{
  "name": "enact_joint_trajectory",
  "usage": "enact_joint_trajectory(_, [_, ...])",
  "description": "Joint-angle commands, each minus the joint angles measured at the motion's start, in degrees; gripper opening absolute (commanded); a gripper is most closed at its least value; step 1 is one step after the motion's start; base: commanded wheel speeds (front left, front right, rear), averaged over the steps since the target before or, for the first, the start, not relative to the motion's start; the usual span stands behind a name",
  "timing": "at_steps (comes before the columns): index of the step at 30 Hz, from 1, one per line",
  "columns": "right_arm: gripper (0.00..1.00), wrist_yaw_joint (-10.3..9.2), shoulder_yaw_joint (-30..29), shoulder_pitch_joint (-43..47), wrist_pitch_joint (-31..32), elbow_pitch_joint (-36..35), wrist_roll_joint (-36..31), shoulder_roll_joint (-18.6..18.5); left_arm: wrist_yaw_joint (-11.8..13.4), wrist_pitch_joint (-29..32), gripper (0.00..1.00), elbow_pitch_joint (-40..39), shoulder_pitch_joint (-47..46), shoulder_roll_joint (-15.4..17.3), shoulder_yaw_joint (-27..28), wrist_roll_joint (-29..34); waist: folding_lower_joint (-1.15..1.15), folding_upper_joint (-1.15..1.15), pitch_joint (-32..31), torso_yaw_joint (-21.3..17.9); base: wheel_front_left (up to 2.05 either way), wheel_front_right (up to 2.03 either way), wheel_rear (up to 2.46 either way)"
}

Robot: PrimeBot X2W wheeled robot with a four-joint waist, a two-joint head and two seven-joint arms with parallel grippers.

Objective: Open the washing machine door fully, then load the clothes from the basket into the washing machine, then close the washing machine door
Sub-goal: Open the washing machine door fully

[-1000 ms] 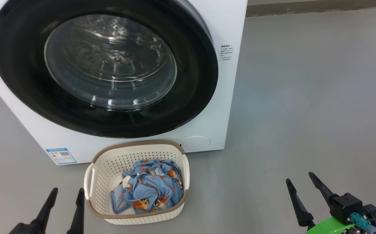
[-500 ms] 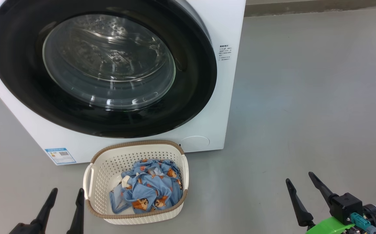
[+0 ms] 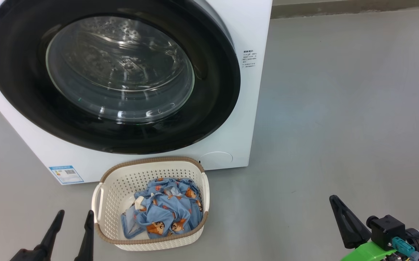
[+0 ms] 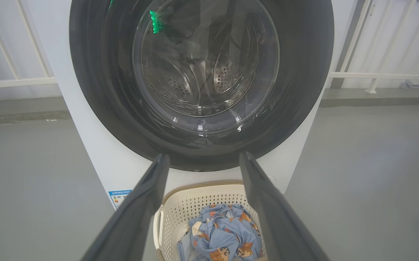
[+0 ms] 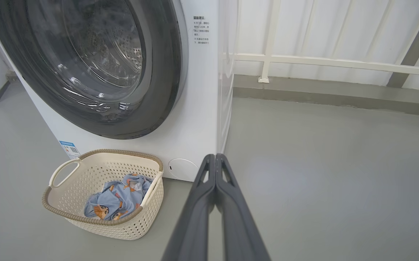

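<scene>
The washing machine (image 3: 252, 119) is being seen standing on the grey floor (image 3: 339, 108), taking up the head view from nine to twelve o'clock. The washing machine door (image 3: 24, 90) is being shown lying against the machine's front and looks closed, with the perforated drum (image 3: 122, 65) being glimpsed through its glass. The basket (image 3: 151, 161) is being kept on the floor just in front of the machine, at about six o'clock below the door. The clothes (image 3: 166, 214) are being held inside it as a crumpled bundle, towards its five o'clock side. A blue label (image 3: 66, 174) is being displayed on the machine's lower corner, at ten o'clock from the basket. The left end effector (image 3: 76, 212) is being held at seven o'clock, just beside the basket's handle, released, its fingers parted with nothing between them. The right end effector (image 3: 334, 198) is being held at four o'clock, well apart from the basket. It is clenched on nothing, its fingers (image 5: 209, 188) being pressed together in the right wrist view. A white railing (image 5: 321, 62) is being seen behind the machine at one o'clock in that view.
</scene>
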Motion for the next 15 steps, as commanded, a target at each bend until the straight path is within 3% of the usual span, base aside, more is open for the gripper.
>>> enact_joint_trajectory(1, [0.0,-0.06,1.61,-2.34,-0.7,-1.24,0.49,-0.89,-0.1,-0.38,1.0,-1.23,-0.96,0.74,1.67,-0.51,0.0,0.0,0.01,-0.03,0.0,0.0,0.0])
enact_joint_trajectory(6, [0.0,-0.06,1.42,-2.26,-0.7,-1.2,3.14,-0.13,-0.1,-0.38,1.0,-1.2,-0.99,0.74,1.62,-0.58,0.0,0.0,0.09,-0.08,0.0,0.0,0.0])
enact_joint_trajectory(15, [0.0,-0.06,-1.88,-2.15,-0.7,1.04,19.22,2.51,-0.1,-0.38,1.0,-1.12,-0.82,0.74,1.45,-1.01,-0.01,0.0,0.32,0.07,0.0,0.0,0.0])
